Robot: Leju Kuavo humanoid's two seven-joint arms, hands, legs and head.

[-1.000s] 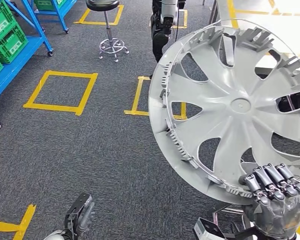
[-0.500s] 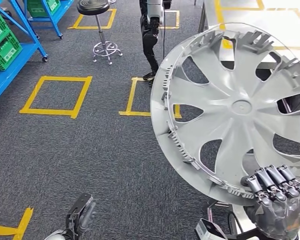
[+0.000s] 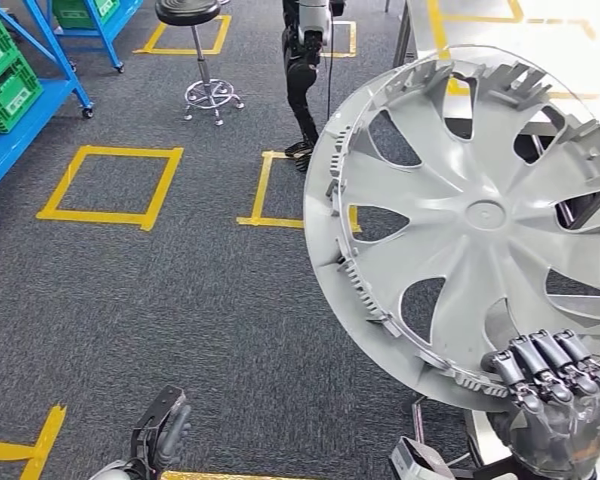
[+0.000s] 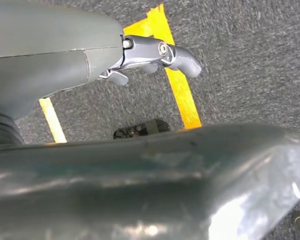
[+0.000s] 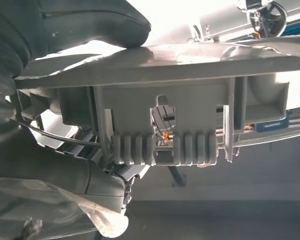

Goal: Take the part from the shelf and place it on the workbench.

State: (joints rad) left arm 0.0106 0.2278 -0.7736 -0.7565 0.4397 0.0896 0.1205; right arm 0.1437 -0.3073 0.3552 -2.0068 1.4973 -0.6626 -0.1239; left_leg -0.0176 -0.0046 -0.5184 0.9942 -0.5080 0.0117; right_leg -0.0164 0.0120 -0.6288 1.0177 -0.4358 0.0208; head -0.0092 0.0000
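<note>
A large silver wheel cover (image 3: pixel 470 215) fills the right half of the head view, tilted with its ribbed inner face toward me. My right hand (image 3: pixel 557 395) grips its lower rim, fingers curled over the edge. In the right wrist view the cover's rim and clips (image 5: pixel 163 125) run across the picture, with the thumb (image 5: pixel 92 22) pressed on one face. My left hand (image 3: pixel 161 435) hangs low at the bottom left, fingers loosely bent, holding nothing; the left wrist view has its fingers (image 4: pixel 156 52) over grey carpet. A pale workbench (image 3: pixel 523 30) lies at the far right behind the cover.
A blue shelf with green crates (image 3: pixel 14 85) stands at the far left. A black stool (image 3: pixel 195 50) and another robot's legs (image 3: pixel 304 70) are ahead. Yellow tape squares (image 3: pixel 108 185) mark the grey carpet. A metal frame (image 3: pixel 433 455) sits low by my right hand.
The whole scene has shifted slightly left and down as the camera moved. The wheel cover stays held in my right hand; the left hand hangs unchanged.
</note>
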